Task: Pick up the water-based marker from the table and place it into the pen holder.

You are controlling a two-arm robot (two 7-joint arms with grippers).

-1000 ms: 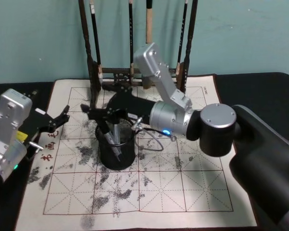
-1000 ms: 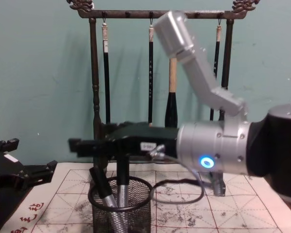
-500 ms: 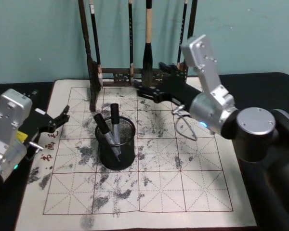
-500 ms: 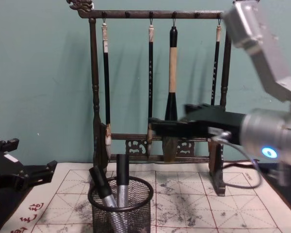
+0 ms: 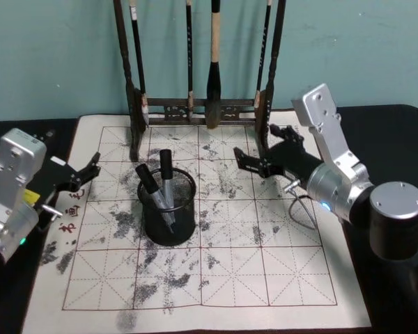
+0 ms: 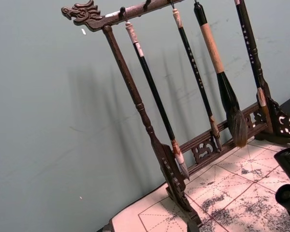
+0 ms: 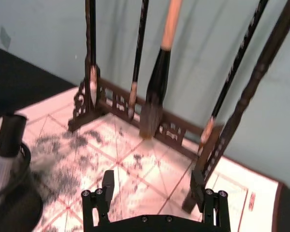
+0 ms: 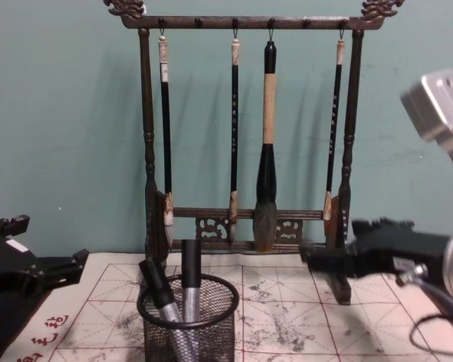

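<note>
Open, empty right hand (image 7: 153,183) before brush rack (image 7: 159,111).

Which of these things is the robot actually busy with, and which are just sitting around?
Part of the job:
- holder, black mesh cup on the mat
- two markers standing in it
- right tool, open, to the holder's right above the mat

Just there:
- rack with four hanging brushes
- mat, ink-smudged
- left tool, parked at the mat's left edge

Markers (image 5: 160,182) in pen holder (image 5: 168,224), before brush rack (image 5: 198,62).
</note>
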